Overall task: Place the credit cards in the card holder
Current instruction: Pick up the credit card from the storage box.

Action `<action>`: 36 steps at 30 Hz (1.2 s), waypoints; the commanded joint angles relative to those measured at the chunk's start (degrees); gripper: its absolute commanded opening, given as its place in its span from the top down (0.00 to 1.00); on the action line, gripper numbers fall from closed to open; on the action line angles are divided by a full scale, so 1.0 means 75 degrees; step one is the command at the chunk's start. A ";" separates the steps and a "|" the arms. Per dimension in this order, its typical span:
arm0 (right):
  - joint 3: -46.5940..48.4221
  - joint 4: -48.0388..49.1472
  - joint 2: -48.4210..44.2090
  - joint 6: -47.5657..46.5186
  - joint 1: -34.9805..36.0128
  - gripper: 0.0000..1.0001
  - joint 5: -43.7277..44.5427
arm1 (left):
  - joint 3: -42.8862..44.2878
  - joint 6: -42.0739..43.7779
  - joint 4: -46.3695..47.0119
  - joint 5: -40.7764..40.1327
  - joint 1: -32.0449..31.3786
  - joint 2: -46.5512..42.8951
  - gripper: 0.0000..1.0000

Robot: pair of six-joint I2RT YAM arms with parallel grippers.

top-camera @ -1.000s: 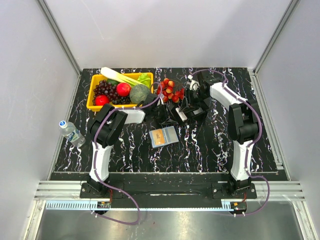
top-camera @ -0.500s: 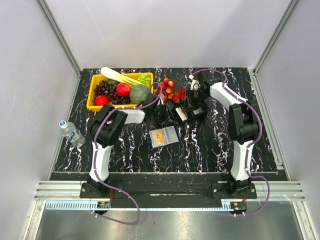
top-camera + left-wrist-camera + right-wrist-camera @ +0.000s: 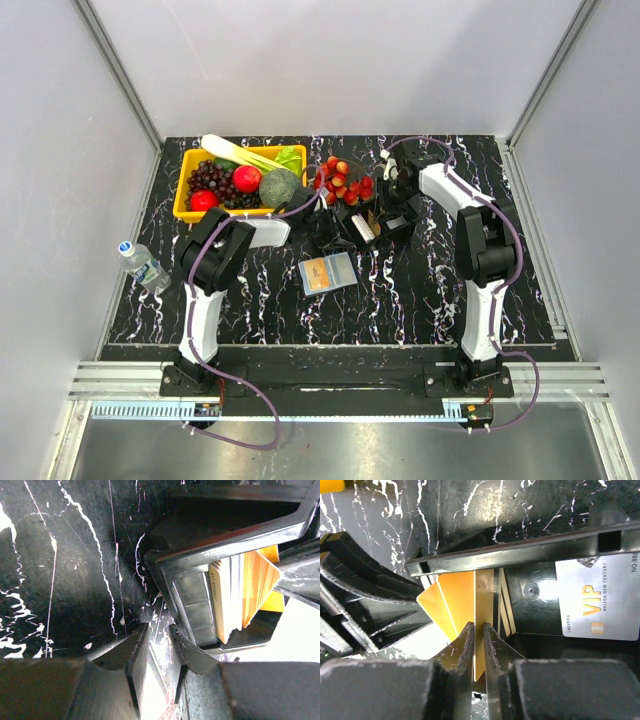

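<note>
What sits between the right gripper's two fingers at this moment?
One gold credit card, standing on edge in the black tray, sits between the right fingers. The right wrist view shows this.

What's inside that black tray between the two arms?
Several orange-gold cards stand on edge inside the black tray, and the right end effector pinches one. A white VIP card shows beside them. Their lower edges and exact count are hidden.
</note>
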 commanded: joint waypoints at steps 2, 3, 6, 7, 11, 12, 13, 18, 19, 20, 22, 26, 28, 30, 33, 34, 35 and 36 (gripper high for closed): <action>0.0207 -0.0281 0.0191 -0.0237 0.0110 0.92 0.0612 | 0.0163 -0.0085 0.0576 0.0233 -0.0032 -0.0031 0.73; 0.0242 -0.0351 0.0214 -0.0249 0.0110 0.92 0.0659 | 0.0162 -0.0074 0.0588 0.0233 -0.0032 -0.0042 0.73; 0.0289 -0.0387 0.0203 -0.0319 0.0110 0.89 0.0659 | 0.0151 -0.0109 0.0623 0.0233 -0.0032 -0.0019 0.73; 0.0335 -0.0445 0.0238 -0.0319 0.0110 0.83 0.0683 | 0.0162 -0.0097 0.0623 0.0244 -0.0021 -0.0019 0.73; 0.0500 -0.0656 0.0390 -0.0472 0.0110 0.83 0.0542 | 0.0186 -0.0109 0.0623 0.0244 -0.0032 -0.0019 0.73; 0.0500 -0.0668 0.0414 -0.0507 0.0110 0.84 0.0438 | 0.0174 -0.0109 0.0623 0.0256 -0.0032 -0.0019 0.73; 0.0500 -0.0668 0.0425 -0.0507 0.0110 0.85 0.0413 | 0.0174 -0.0109 0.0623 0.0256 -0.0021 -0.0019 0.73; 0.0500 -0.0633 0.0332 -0.0507 0.0110 1.00 0.0460 | 0.0151 -0.0120 0.0646 0.0244 -0.0032 -0.0030 0.73; 0.0500 -0.0587 0.0274 -0.0495 0.0110 1.00 0.0483 | 0.0151 -0.0109 0.0646 0.0244 -0.0032 -0.0042 0.73; 0.0488 -0.0575 0.0215 -0.0484 0.0110 1.00 0.0553 | 0.0139 -0.0109 0.0646 0.0256 -0.0032 -0.0042 0.73; 0.0442 -0.0446 0.0028 -0.0449 0.0110 1.00 0.0682 | 0.0116 -0.0097 0.0658 0.0221 -0.0032 -0.0077 0.73; 0.0336 -0.0270 -0.0394 -0.0331 0.0110 1.00 0.1302 | 0.0069 0.0031 0.0541 0.0139 -0.0032 -0.0229 0.74; 0.0254 -0.0165 -0.0616 -0.0285 0.0110 1.00 0.1665 | 0.0069 0.0125 0.0436 0.0045 -0.0032 -0.0335 0.74; 0.0079 0.0010 -0.0850 -0.0237 0.0110 1.00 0.1994 | 0.0080 0.0231 0.0307 -0.0036 -0.0021 -0.0452 0.73; -0.0261 0.0396 -0.1319 -0.0086 0.0110 1.00 0.2404 | 0.0045 0.0429 0.0096 -0.0212 -0.0032 -0.0686 0.73; -0.0401 0.0549 -0.1483 -0.0039 0.0110 1.00 0.2533 | 0.0034 0.0500 -0.0009 -0.0271 -0.0032 -0.0768 0.73; -0.0484 0.0667 -0.1647 -0.0027 0.0110 1.00 0.2558 | 0.0033 0.0582 -0.0091 -0.0341 -0.0032 -0.0850 0.73; -0.0508 0.0737 -0.1776 0.0020 0.0110 1.00 0.2627 | 0.0033 0.0675 -0.0208 -0.0423 -0.0032 -0.0944 0.73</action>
